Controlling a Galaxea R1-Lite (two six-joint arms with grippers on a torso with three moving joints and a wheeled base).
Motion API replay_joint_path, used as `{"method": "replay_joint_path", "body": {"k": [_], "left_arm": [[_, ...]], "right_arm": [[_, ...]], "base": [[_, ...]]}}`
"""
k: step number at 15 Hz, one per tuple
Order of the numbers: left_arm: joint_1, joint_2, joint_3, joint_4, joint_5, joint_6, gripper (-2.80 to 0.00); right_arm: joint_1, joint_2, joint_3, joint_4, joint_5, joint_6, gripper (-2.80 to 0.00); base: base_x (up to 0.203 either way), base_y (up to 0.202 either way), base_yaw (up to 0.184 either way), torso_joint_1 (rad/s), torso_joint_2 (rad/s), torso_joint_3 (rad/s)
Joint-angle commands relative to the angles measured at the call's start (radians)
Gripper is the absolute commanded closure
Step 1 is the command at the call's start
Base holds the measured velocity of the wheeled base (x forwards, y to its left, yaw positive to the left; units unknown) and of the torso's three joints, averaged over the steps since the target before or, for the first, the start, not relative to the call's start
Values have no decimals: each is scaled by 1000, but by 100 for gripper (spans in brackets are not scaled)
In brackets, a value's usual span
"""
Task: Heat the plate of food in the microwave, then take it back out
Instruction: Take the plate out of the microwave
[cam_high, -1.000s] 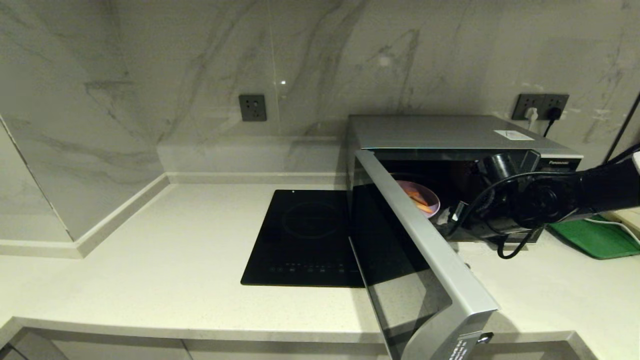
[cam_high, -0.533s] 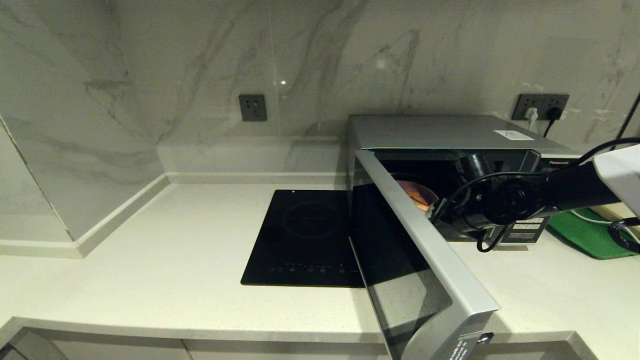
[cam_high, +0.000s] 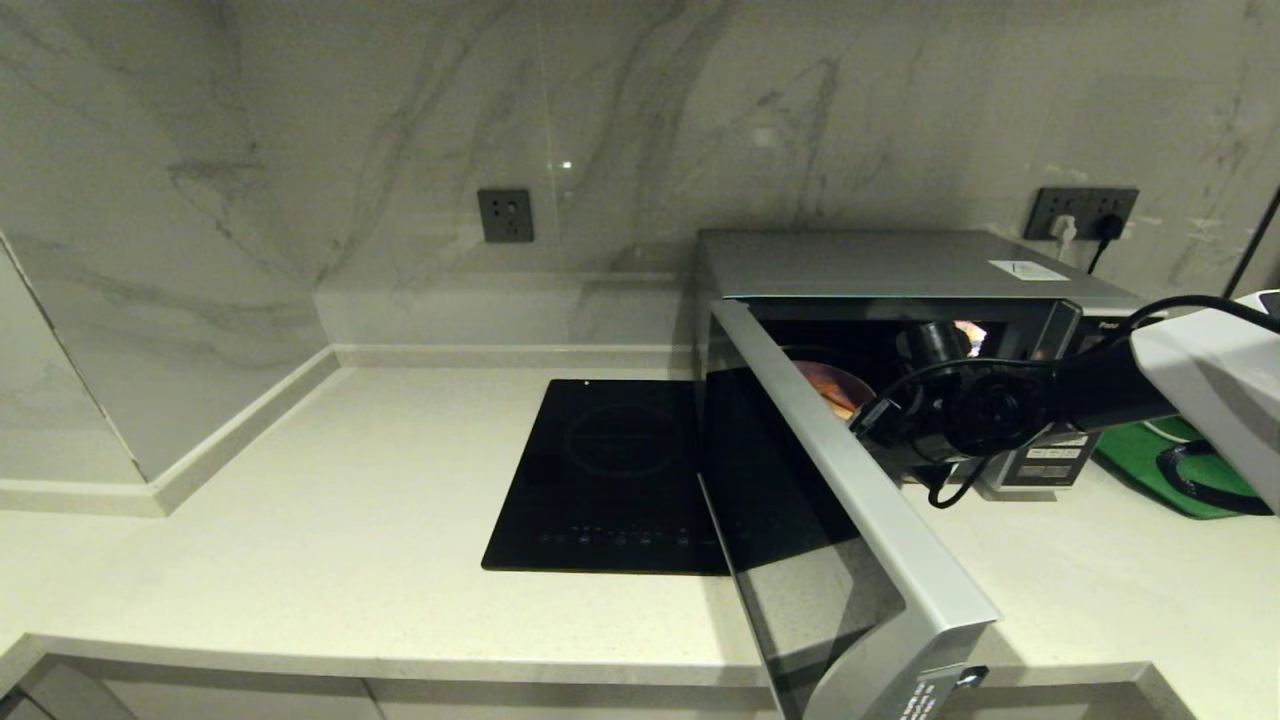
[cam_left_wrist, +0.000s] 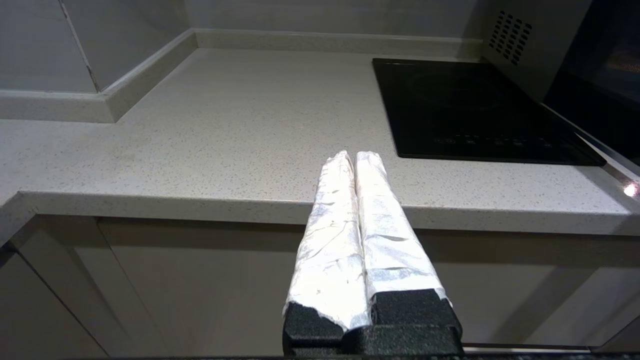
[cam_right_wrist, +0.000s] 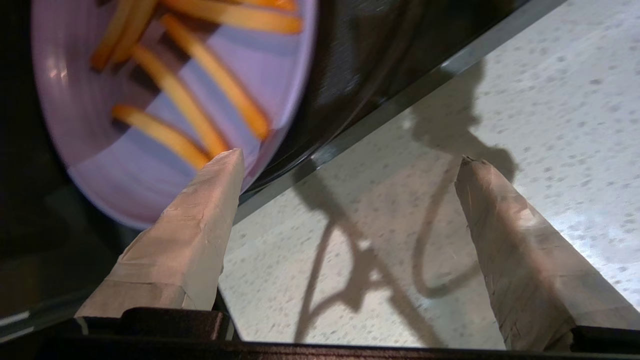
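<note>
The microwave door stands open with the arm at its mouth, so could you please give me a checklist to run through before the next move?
1. Door of the silver-grey Panasonic microwave swung wide open: ok.
2. Round pale lilac plate of orange fry sticks inside the cavity: ok.
3. Right claw open: ok.
4. Right claw closed on the plate rim: not ok; one finger overlaps the rim, touching cannot be told.
5. Left claw shut, parked off the counter edge, away from the door: ok.
6. Whether heating has been run: cannot tell.
</note>
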Motion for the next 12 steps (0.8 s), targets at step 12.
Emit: {"method": "replay_joint_path", "body": {"k": [12], "left_arm": [[1, -2, 0, -1, 0, -1, 0]], "right_arm": [[-10, 30, -24, 1, -23, 0, -280]], "base": [[0, 0, 0, 0, 0, 0]]}}
